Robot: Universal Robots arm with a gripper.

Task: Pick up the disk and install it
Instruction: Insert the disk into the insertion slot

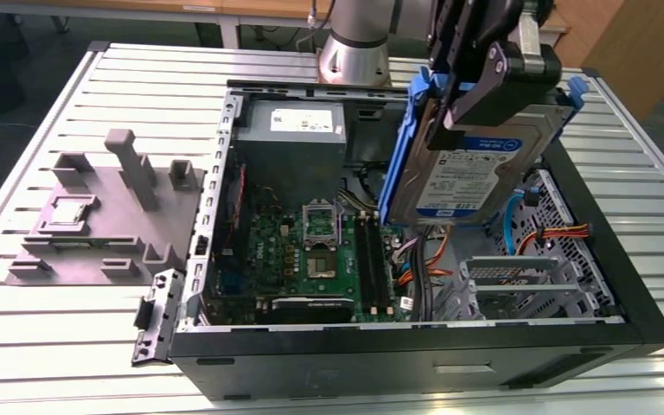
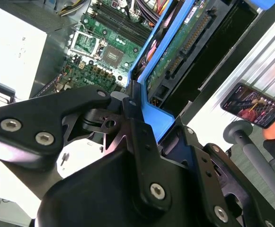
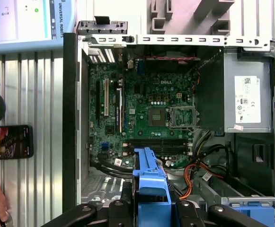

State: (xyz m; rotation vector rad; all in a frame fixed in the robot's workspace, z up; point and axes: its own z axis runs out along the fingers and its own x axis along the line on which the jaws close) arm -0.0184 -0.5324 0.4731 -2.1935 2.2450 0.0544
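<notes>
Above the open computer case (image 1: 424, 341), the jaws of the gripper (image 1: 476, 108) clamp the disk (image 1: 456, 177) by its blue frame (image 3: 151, 187), a sensible hold, I judge, for something stiff, fairly heavy and shock-sensitive.

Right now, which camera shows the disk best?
The exterior view: the disk hangs nearly upright over the open computer case, labelled face showing. The second wrist view shows its green underside, the first wrist view the end of its blue carrier.

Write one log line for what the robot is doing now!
gripper: shut on disk | disk: held above open computer case | installed: not yet
</notes>
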